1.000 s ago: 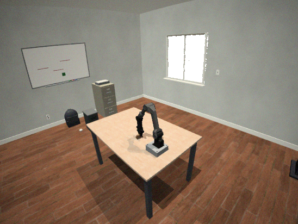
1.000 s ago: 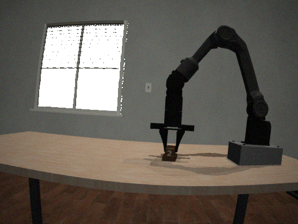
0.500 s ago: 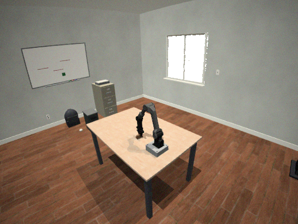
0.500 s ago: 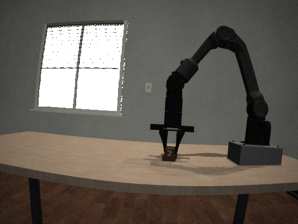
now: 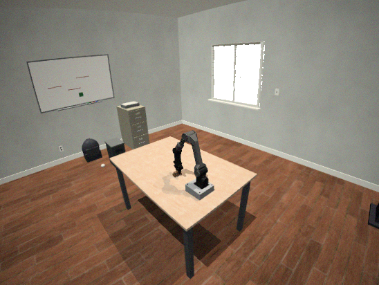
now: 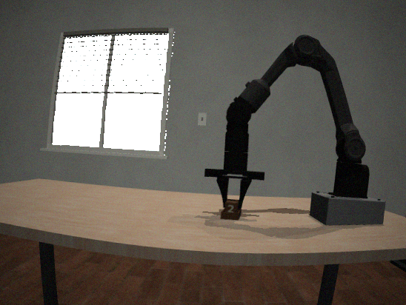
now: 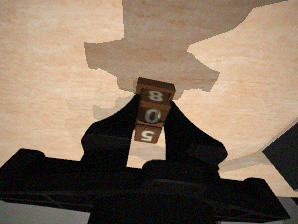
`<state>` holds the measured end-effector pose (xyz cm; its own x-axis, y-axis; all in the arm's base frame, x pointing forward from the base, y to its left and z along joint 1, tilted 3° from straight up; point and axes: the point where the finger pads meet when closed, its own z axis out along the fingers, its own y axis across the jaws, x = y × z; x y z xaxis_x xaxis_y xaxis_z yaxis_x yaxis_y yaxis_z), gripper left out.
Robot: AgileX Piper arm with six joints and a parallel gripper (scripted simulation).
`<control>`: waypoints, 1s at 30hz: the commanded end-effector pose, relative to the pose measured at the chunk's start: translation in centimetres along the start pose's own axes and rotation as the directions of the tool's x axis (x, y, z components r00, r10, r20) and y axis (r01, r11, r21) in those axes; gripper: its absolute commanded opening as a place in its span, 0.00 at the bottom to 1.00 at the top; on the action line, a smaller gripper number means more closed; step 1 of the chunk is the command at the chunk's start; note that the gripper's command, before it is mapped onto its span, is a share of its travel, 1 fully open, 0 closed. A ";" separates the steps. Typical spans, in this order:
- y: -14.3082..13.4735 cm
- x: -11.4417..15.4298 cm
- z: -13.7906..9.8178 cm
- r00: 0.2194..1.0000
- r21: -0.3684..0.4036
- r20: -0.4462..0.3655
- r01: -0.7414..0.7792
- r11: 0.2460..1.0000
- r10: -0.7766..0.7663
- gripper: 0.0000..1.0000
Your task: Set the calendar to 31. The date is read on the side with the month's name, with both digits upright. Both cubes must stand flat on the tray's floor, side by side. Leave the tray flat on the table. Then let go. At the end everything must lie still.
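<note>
A small brown date cube (image 6: 230,211) (image 7: 151,116) is on or just above the light wooden table (image 6: 111,216) (image 5: 149,166), in front of the arm's base. In the exterior view its side face shows a 2. In the wrist view the faces of two cubes show 8, 0 and 5. My gripper (image 6: 232,204) (image 7: 152,105) (image 5: 177,171) points straight down and is shut on this cube, one finger on each side. I cannot tell whether the cube touches the table. A second cube shows in the wrist view.
The arm's grey base block (image 6: 346,212) (image 5: 199,189) stands on the table to the right of the cube. The table's near edge (image 6: 185,255) runs in front. A filing cabinet (image 5: 133,125) and a bin (image 5: 91,149) stand far off on the floor.
</note>
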<state>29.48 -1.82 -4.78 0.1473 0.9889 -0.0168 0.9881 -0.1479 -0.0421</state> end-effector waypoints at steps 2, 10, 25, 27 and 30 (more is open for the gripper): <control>0.0 -0.1 0.0 1.000 0.001 0.001 -0.002 1.000 0.002 0.34; 0.0 -0.1 0.0 1.000 0.001 0.001 -0.002 1.000 0.002 0.34; 0.0 -0.1 0.0 1.000 0.001 0.001 -0.002 1.000 0.002 0.50; 0.0 -0.1 0.0 1.000 0.001 0.001 -0.002 1.000 0.002 0.50; 0.0 -0.1 0.0 1.000 0.001 0.001 -0.002 1.000 0.002 0.55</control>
<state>29.48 -1.82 -4.78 0.1473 0.9889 -0.0168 0.9881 -0.1479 -0.0420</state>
